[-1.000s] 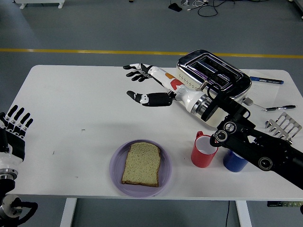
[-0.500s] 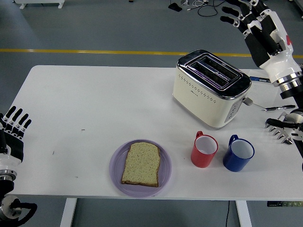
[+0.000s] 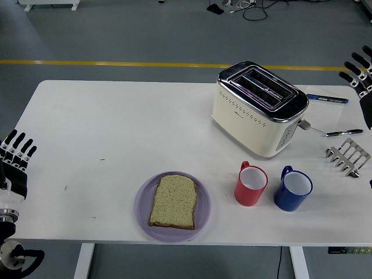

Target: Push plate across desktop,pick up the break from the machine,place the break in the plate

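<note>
The white worktop (image 3: 116, 128) has wide bare room across its left half and far side; most things sit toward the right and near edge. A round lilac plate (image 3: 142, 210) lies close to the near edge, and 1 slice of bread (image 3: 174, 201) lies flat in it, speckled with a brown crust. The cream toaster (image 3: 258, 109), boxy with a shiny chrome top and 2 slots, stands at the right rear. In front of it are a red mug (image 3: 251, 184) and a blue mug (image 3: 293, 188), just beside each other. A metal rack (image 3: 348, 156) and 2 pens (image 3: 327, 99) lie near the right edge. The left hand (image 3: 14, 164) rests at the left edge, fingers released and straight, holding nothing. The right hand (image 3: 361, 75) has pulled back from high above the toaster to the right edge, fingers spread, empty.
</note>
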